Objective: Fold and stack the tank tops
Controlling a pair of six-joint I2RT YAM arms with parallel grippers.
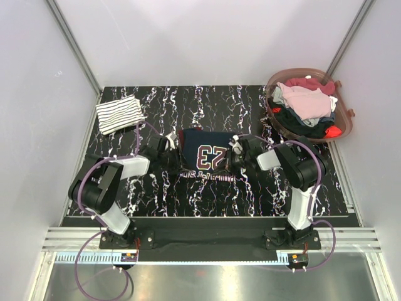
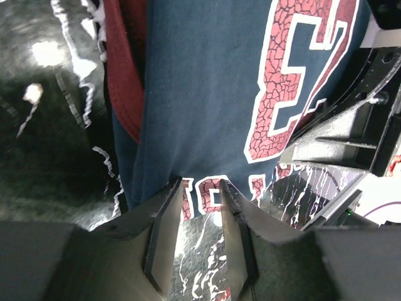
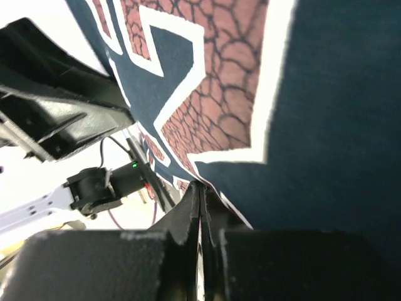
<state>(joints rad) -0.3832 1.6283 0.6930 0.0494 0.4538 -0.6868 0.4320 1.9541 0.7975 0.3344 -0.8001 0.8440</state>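
Where the navy tank top lies: spread on the tabletop between the two hands, red "23" print up, its red armhole trim just ahead of the left hand's tips.
Right side: the right hand is clenched, fingers pressed together with the top's edge nipped at their tips.
Left side: the left hand is released. The gap between its fingers shows bare tabletop, and the hem lies right at the fingertips, not yet between them.
Step in hand: most likely straightening the hem of the top where it lies.
Doing it well: the left hand should slip one finger under the hem before closing and catch every layer. Then both hands should pull evenly and lay the hem straight without dragging the top.
Other garment: the striped tank top, folded, well beyond and outboard of the left hand.
Further off: a basket heaped with clothes, beyond and outboard of the right hand.
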